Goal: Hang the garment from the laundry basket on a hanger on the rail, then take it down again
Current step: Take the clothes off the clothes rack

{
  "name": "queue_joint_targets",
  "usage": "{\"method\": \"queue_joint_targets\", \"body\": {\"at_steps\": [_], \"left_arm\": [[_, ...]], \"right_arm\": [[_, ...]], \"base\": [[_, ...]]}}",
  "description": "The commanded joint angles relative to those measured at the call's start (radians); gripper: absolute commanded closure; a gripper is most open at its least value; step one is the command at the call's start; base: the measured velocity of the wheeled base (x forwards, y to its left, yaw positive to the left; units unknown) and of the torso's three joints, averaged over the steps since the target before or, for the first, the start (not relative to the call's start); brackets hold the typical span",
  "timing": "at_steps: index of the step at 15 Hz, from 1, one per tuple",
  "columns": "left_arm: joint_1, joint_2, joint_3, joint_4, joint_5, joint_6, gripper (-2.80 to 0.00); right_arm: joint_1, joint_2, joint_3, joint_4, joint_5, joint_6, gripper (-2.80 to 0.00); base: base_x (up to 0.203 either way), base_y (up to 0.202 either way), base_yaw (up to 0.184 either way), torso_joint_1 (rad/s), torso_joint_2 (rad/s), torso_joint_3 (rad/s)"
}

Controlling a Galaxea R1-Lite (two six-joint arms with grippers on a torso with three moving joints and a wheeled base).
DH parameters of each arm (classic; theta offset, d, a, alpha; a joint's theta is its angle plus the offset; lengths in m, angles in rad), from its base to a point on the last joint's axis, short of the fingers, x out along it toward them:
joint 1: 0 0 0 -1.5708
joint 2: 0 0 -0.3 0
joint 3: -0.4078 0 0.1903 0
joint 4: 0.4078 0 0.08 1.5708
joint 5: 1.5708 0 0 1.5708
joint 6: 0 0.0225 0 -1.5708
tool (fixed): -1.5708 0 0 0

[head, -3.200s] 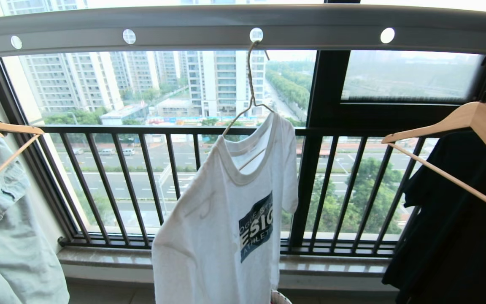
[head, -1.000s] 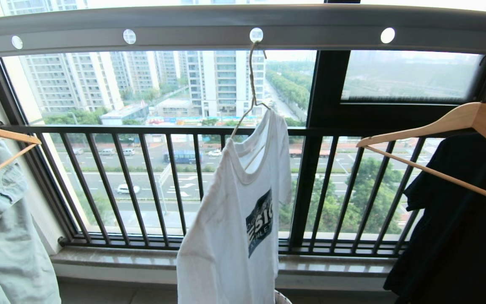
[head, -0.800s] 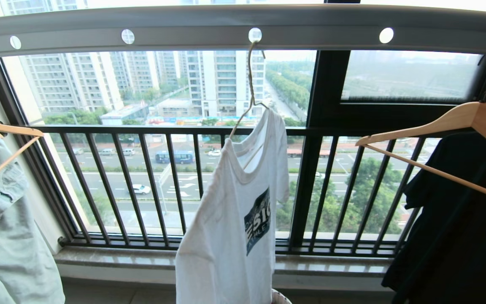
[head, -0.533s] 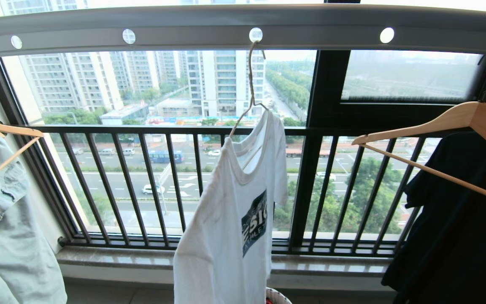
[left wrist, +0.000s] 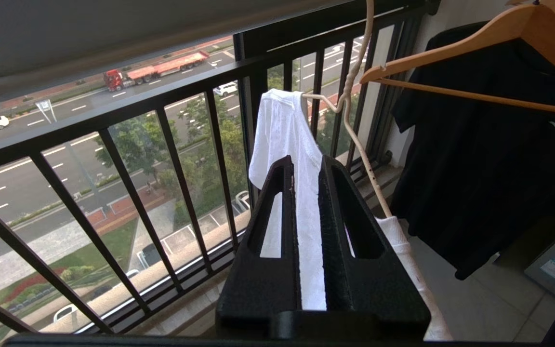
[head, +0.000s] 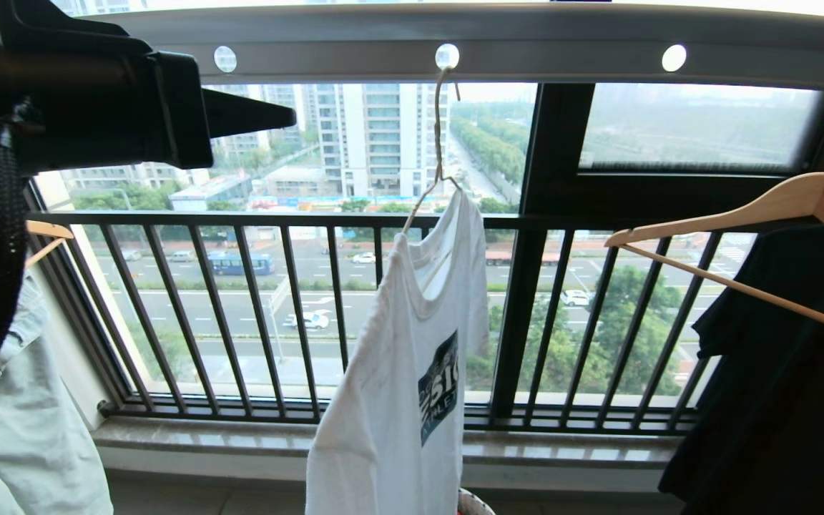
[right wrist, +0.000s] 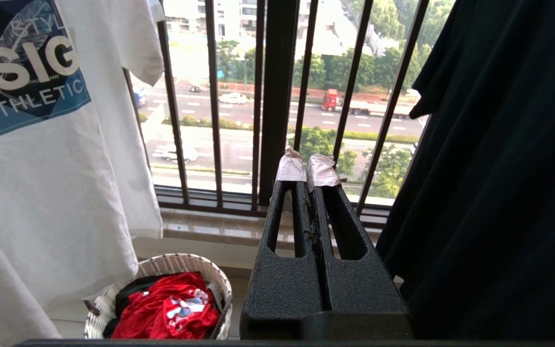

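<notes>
The garment (head: 398,400), a white T-shirt with a blue logo, hangs on the thin cream hanger (head: 438,136). The hanger's hook sits in a hole of the grey rail (head: 562,39). My left gripper (head: 287,114) is raised at the upper left, just under the rail, and points toward the hanger from a short way off. In the left wrist view the left gripper (left wrist: 306,164) stands open by a narrow gap, empty, with the garment (left wrist: 282,130) and hanger (left wrist: 357,140) beyond it. My right gripper (right wrist: 309,168) is shut and parked low near the laundry basket (right wrist: 222,284).
A black shirt (head: 777,393) on a wooden hanger (head: 777,204) hangs to the right. A pale denim garment (head: 11,415) hangs at the left. Black window railing bars (head: 240,307) stand behind. A red garment (right wrist: 166,308) lies in the basket.
My left arm has swung up from the left edge into the upper left of the head view, pointing at the hanger. The T-shirt sways slightly.
</notes>
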Motion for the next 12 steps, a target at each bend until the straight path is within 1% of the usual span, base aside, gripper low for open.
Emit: {"method": "queue_joint_targets", "body": {"at_steps": [1,2,3,5,7,10,12], "left_arm": [[-0.057,0.093,-0.089,0.078,0.000,-0.002,-2.80],[-0.081,0.094,-0.112,0.126,0.001,-0.003,-2.80],[-0.105,0.099,-0.133,0.150,0.001,-0.003,-2.80],[-0.162,0.121,-0.153,0.164,0.003,-0.004,-2.80],[-0.199,0.150,-0.166,0.166,0.016,-0.006,-2.80],[-0.236,0.216,-0.176,0.150,0.104,-0.008,-2.80],[-0.246,0.273,-0.196,0.084,0.203,-0.006,-2.80]], "right_arm": [[0.000,0.000,0.000,0.000,0.000,0.000,0.00],[0.000,0.000,0.000,0.000,0.000,0.000,0.00],[0.000,0.000,0.000,0.000,0.000,0.000,0.00],[0.000,0.002,0.000,0.000,0.000,0.000,0.00],[0.000,0.000,0.000,0.000,0.000,0.000,0.00],[0.000,0.000,0.000,0.000,0.000,0.000,0.00],[0.000,0.002,0.000,0.000,0.000,0.000,0.00]], "base": [[0.000,0.000,0.000,0.000,0.00,0.000],[0.000,0.000,0.000,0.000,0.00,0.000],[0.000,0.000,0.000,0.000,0.00,0.000],[0.000,0.000,0.000,0.000,0.00,0.000],[0.000,0.000,0.000,0.000,0.00,0.000],[0.000,0.000,0.000,0.000,0.00,0.000],[0.000,0.000,0.000,0.000,0.00,0.000]]}}
